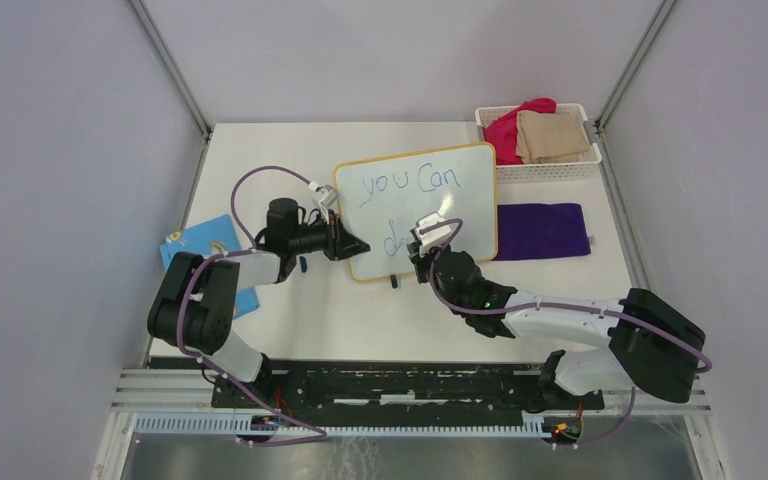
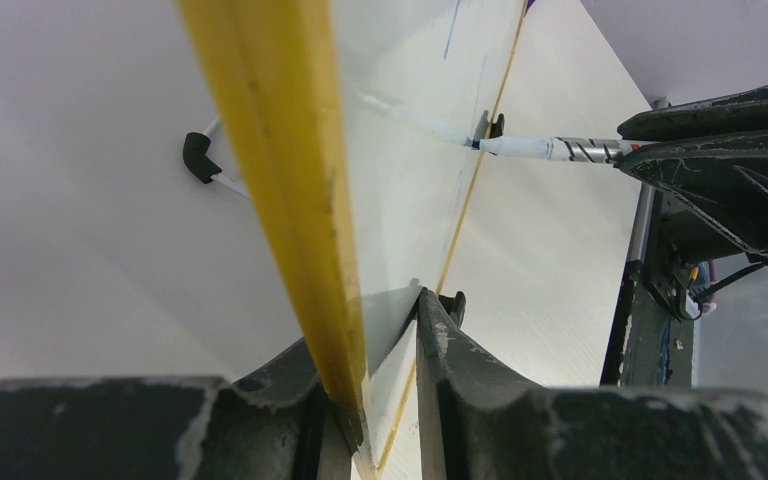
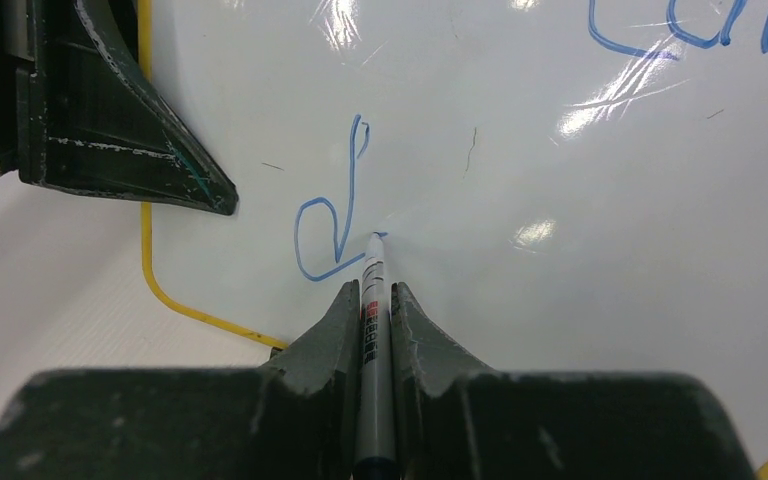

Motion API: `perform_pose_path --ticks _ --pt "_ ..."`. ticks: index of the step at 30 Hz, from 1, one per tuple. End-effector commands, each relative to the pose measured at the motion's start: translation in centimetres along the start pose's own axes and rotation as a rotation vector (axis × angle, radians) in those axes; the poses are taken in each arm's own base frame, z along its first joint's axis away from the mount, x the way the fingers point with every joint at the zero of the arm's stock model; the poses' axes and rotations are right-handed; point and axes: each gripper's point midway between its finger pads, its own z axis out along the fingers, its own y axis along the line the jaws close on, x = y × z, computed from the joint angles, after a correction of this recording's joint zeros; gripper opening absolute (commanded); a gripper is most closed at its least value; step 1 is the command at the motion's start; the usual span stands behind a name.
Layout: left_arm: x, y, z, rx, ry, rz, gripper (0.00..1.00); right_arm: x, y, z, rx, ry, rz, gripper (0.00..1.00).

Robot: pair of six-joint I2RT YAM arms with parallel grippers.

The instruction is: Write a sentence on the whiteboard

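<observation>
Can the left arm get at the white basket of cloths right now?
Probably not: the left gripper is clamped on the edge of the glossy yellow-rimmed whiteboard, which sits between it and the white slotted basket at the far right corner.

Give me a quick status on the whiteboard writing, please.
Left gripper clamped on whiteboard edge. Right gripper shut on marker, tip at board. Sentence partway: "you Can", then "d". Nothing in the way.

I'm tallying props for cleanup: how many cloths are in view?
3: a pink cloth and a beige cloth in the white basket at the far right; a purple cloth flat on the table, beside the whiteboard. The basket may hide more.
</observation>
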Motion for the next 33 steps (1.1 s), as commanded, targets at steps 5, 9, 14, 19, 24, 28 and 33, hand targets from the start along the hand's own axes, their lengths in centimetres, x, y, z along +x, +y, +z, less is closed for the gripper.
perform_pose_path --ticks 5,9,14,19,24,28,33 --pt "4.0 2.0 0.1 -0.105 0.116 -0.037 0.02 0.4 0.1 0.0 -0.012 0.002 0.023 0.0" --pt "4.1 2.0 0.1 -0.103 0.117 -0.038 0.02 1.9 -0.3 -0.5 -0.004 0.032 0.016 0.0" --pt "4.1 2.0 0.1 -0.105 0.118 -0.04 0.02 2.4 -1.5 -0.9 0.033 0.037 0.008 0.0" --pt "4.1 2.0 0.1 -0.106 0.119 -0.04 0.02 1.4 -2.7 -0.9 0.07 0.018 0.016 0.0" --pt "4.1 2.0 0.1 -0.104 0.119 -0.041 0.02 -0.2 -3.3 -0.4 0.085 -0.01 0.017 0.0" --pt "4.1 2.0 0.1 -0.103 0.12 -0.041 0.02 -1.4 -3.0 0.0 0.075 -0.027 0.015 0.0" --pt "4.2 2.0 0.1 -0.102 0.121 -0.041 0.02 -2.0 -2.4 0.5 0.055 -0.034 0.018 0.0"
